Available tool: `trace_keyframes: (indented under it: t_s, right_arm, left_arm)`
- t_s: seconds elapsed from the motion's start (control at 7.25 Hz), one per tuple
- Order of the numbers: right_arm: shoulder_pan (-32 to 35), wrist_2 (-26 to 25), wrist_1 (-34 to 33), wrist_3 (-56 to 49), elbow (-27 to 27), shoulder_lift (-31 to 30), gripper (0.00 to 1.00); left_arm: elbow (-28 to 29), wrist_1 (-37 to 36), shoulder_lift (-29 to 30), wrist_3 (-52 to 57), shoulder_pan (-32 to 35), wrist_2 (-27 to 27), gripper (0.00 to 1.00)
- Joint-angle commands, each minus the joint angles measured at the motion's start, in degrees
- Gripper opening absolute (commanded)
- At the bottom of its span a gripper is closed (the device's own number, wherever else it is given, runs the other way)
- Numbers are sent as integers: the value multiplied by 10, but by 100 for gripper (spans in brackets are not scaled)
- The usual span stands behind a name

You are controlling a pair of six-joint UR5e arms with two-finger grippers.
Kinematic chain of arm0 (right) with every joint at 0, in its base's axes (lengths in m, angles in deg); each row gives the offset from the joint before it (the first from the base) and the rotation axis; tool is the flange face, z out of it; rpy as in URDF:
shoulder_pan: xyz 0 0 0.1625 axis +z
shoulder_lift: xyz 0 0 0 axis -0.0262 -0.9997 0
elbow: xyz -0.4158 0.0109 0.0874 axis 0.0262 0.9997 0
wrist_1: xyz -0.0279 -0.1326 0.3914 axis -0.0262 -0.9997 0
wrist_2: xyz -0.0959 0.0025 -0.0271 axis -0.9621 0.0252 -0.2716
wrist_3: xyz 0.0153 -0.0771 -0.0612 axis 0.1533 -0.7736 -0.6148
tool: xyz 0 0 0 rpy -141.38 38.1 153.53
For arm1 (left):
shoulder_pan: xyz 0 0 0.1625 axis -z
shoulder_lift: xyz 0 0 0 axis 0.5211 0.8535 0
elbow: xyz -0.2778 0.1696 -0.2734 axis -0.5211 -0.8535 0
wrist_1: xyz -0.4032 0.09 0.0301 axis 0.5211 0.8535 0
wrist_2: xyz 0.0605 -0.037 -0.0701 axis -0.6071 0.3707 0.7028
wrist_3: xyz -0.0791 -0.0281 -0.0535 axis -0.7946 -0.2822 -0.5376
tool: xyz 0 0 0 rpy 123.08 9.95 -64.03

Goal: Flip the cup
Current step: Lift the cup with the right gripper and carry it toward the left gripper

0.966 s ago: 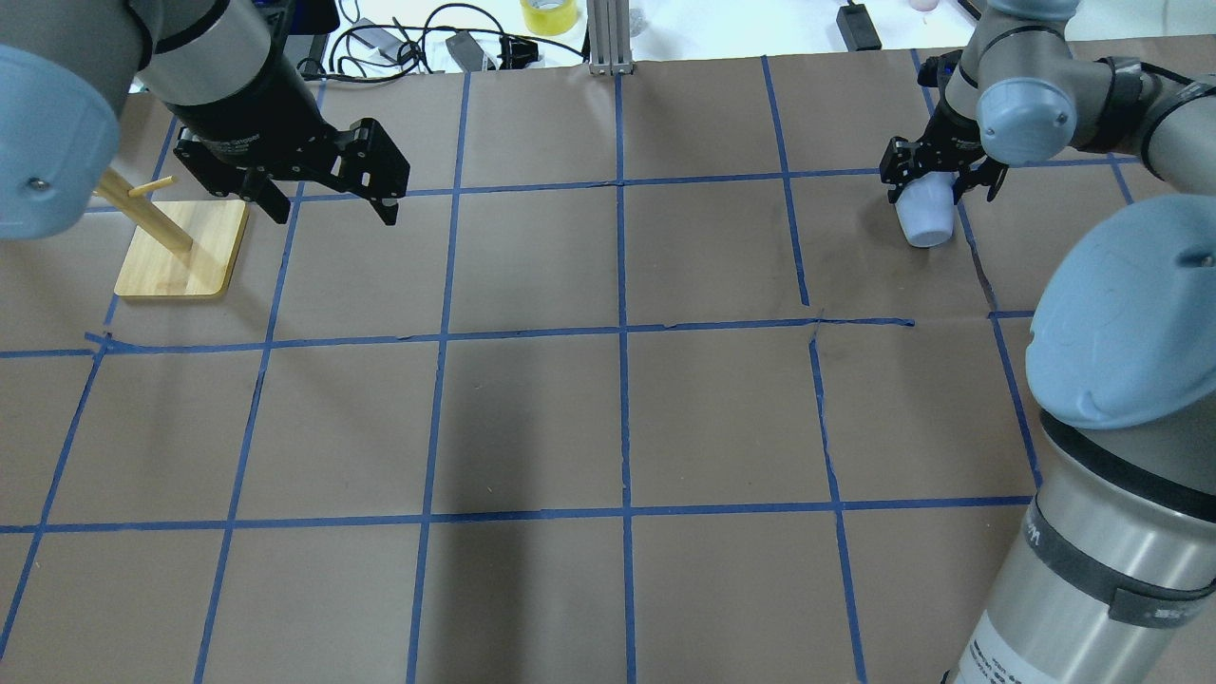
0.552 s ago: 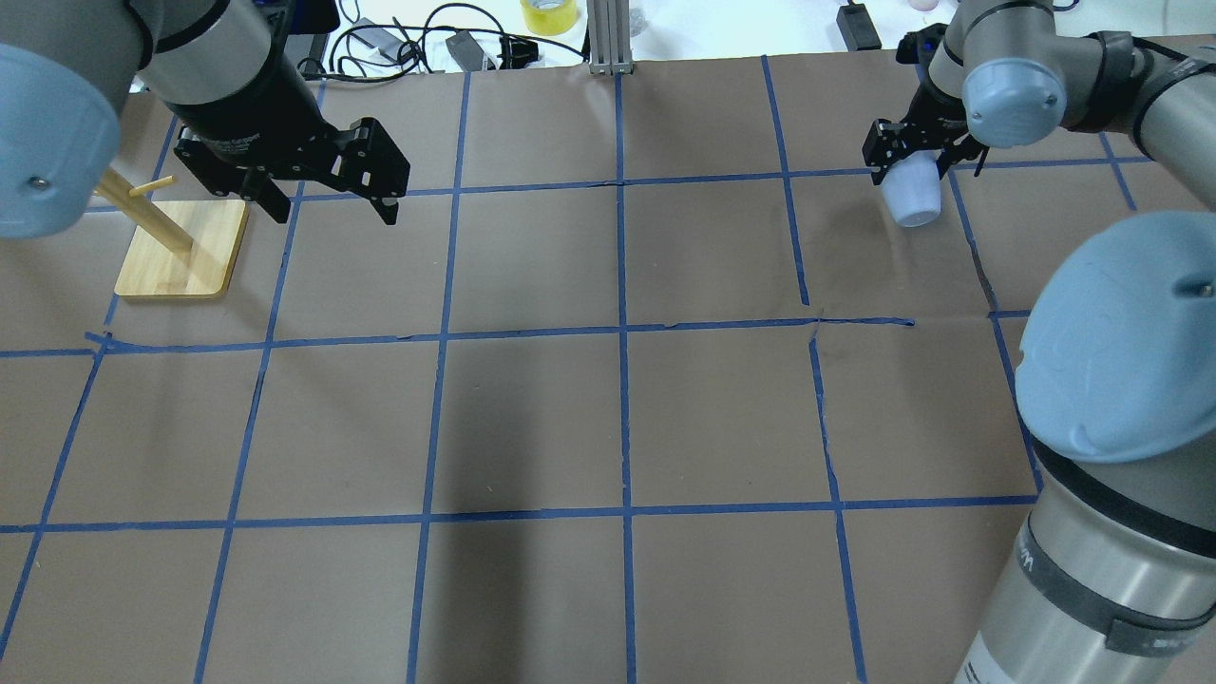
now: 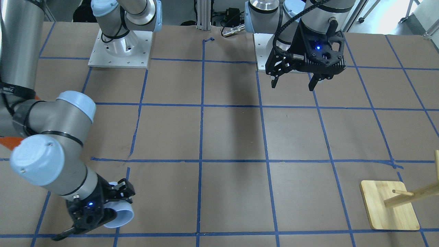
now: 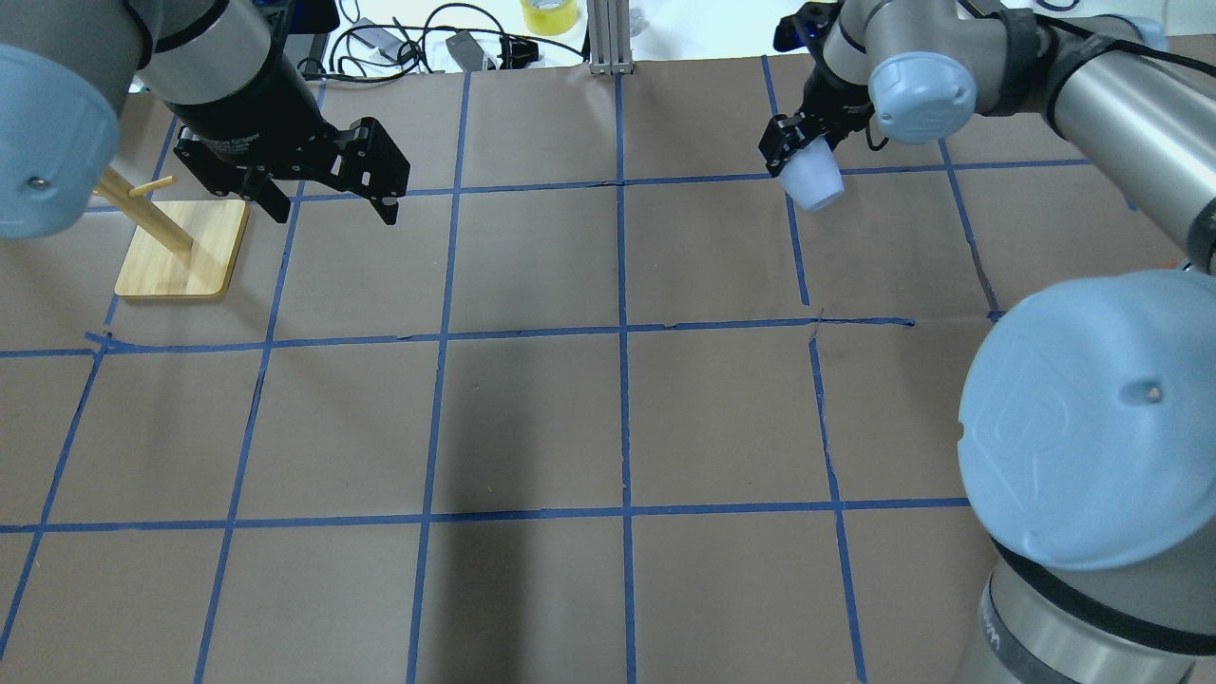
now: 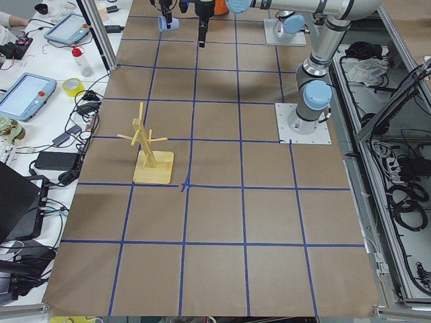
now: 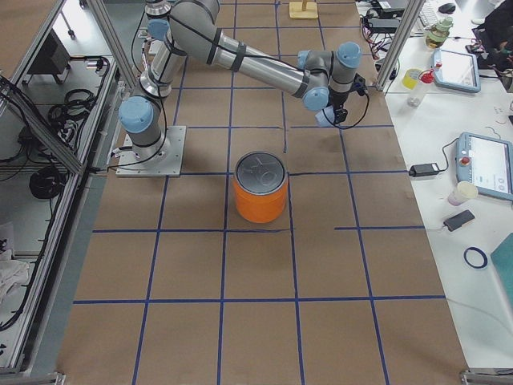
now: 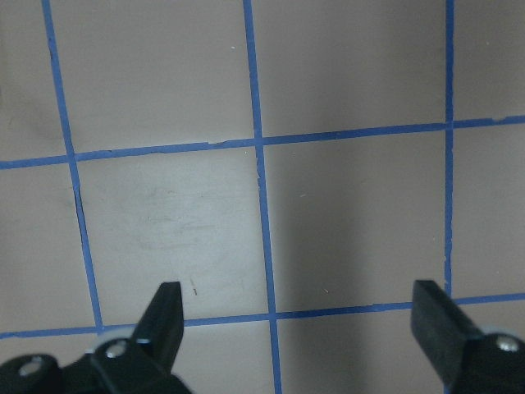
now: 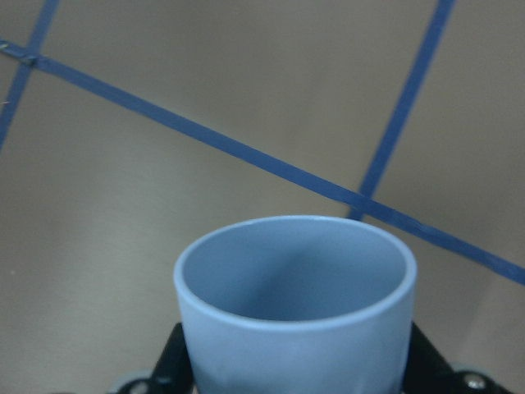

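Brown paper with a grid of blue tape covers the table (image 4: 532,418). At its far side, on the robot's right, the cup (image 4: 815,182) is held by the right end effector (image 4: 806,152). The fingers are closed on the cup, near its rim. In the right wrist view the open mouth is seen pointing toward the camera, with the bluish inside visible and only the table behind it. The cup is tilted, neither upright nor fully turned over, and it appears to be held clear of the table, not resting on it.

The left end effector (image 4: 332,195) is held open and empty above the robot's left side, near a wooden stand (image 4: 180,249). It is not involved with the cup. An orange can (image 6: 260,196) stands well apart from the cup.

The task is judged to be about half done: the grasp and the lift are made, and the turning seems to be under way. What is left is to finish the rotation, to set the cup down on the table in its new orientation, and to open the fingers. How stable the cup will be after release cannot be judged yet.
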Motion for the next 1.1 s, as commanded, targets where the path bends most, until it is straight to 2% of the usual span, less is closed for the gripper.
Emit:
trace_keyframes:
  t_s: [0.0,0.14,0.69,0.97]
  right_arm:
    - [80,1,-39,-54,-5,-1,71]
    - [110,-4,-41,-114,-4,1,67]
    - [181,-16,-75,-292,-13,9,64]
    - [222,-64,-85,-316,-20,23,62]
  left_arm:
    - [0,0,0,0,0,0,100]
    - [0,0,0,0,0,0,100]
    - [0,0,0,0,0,0,100]
    - [0,0,0,0,0,0,100]
